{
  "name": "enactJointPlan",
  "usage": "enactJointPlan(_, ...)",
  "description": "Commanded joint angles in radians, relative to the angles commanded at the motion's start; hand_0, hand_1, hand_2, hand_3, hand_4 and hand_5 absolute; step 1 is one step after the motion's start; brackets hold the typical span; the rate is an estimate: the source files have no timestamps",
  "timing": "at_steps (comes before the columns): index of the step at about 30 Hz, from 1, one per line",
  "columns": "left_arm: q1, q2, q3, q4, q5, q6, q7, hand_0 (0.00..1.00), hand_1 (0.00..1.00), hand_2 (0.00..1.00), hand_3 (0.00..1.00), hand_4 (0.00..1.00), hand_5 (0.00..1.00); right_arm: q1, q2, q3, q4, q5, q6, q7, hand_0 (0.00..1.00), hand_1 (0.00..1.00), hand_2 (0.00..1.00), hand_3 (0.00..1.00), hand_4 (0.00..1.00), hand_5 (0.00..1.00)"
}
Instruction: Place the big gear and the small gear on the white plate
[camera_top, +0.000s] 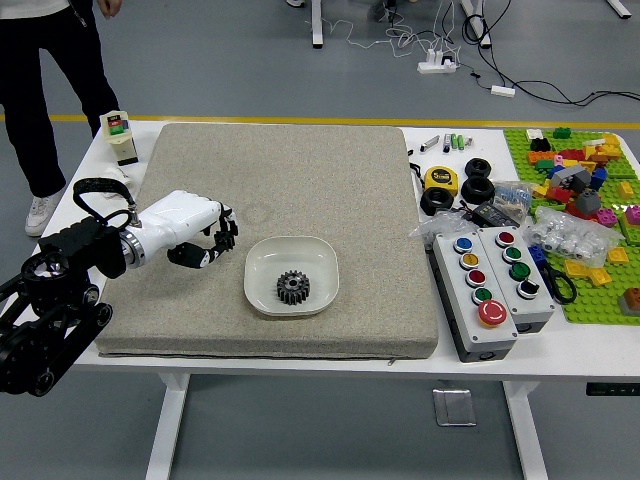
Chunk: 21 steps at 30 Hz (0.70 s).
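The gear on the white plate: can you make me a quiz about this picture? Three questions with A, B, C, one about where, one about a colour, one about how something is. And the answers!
1. Where is the plate?
A) On the floor
B) On the grey mat
C) On the green bricks board

2. What colour is the tape measure?
A) Pink
B) White
C) Yellow

3. How is the gear on the plate?
A) Lying there, with no hand on it
B) Gripped by the robot's hand
C) Held up by a person

Answers:
1 B: grey mat shows all around the plate.
2 C: its case is yellow with dark parts.
3 A: the robot's left hand is off to the plate's left.
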Motion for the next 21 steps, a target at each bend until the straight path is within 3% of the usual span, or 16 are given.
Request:
enactJointPlan(2, -0.001, -0.002, 0.023, -0.032, 0.000, 0.017, 0.002, 0.347, 0.459, 0.503, 0.559, 0.097, 0.002, 0.000, 0.000, 0.001, 0.000, 0.000, 0.000, 0.000, 0.764, 0.806, 0.837, 0.784, 0.944, 0.798)
enactJointPlan(3, -0.004, -0.005, 0.039, -0.048, 0.000, 0.030, 0.004, 0.343, 0.461, 0.505, 0.568, 0.156, 0.002, 0.000, 0.000, 0.000, 0.000, 0.000, 0.000, 0.000, 0.764, 0.806, 0.838, 0.785, 0.944, 0.797)
enactJointPlan(8, -0.021, -0.024, 0.108, -0.079, 0.000, 0.096, 0.000, 0.343, 0.461, 0.505, 0.568, 0.156, 0.002, 0.001, 0.000, -0.001, 0.000, 0.001, 0.000, -0.001, 0.764, 0.806, 0.838, 0.785, 0.944, 0.797)
enactJointPlan(9, -0.024, -0.028, 0.119, -0.079, 0.000, 0.106, 0.000, 0.361, 0.494, 0.550, 0.607, 0.404, 0.002, 0.002, 0.000, -0.001, 0.001, 0.000, 0.000, -0.001, 0.764, 0.805, 0.837, 0.785, 0.944, 0.797)
enactJointPlan(14, -0.052, -0.056, 0.171, -0.032, 0.000, 0.147, 0.007, 0.361, 0.494, 0.550, 0.607, 0.404, 0.002, 0.003, -0.002, -0.001, 0.002, -0.001, 0.000, -0.001, 0.764, 0.805, 0.837, 0.785, 0.944, 0.797)
enactJointPlan(15, -0.057, -0.062, 0.178, -0.018, 0.000, 0.157, 0.009, 0.368, 0.538, 0.584, 0.634, 0.732, 0.102, 0.003, -0.003, -0.001, 0.002, -0.001, 0.000, -0.001, 0.764, 0.805, 0.837, 0.785, 0.944, 0.797)
enactJointPlan(20, -0.080, -0.091, 0.208, 0.057, 0.000, 0.199, 0.020, 0.368, 0.538, 0.584, 0.634, 0.732, 0.102, 0.005, -0.004, 0.000, 0.002, -0.001, 0.000, 0.000, 0.764, 0.805, 0.837, 0.785, 0.944, 0.797)
enactJointPlan(21, -0.085, -0.098, 0.212, 0.075, 0.000, 0.209, 0.023, 0.412, 0.614, 0.695, 0.724, 0.987, 0.220, 0.005, -0.004, 0.000, 0.003, -0.002, 0.000, 0.000, 0.764, 0.806, 0.837, 0.784, 0.943, 0.797)
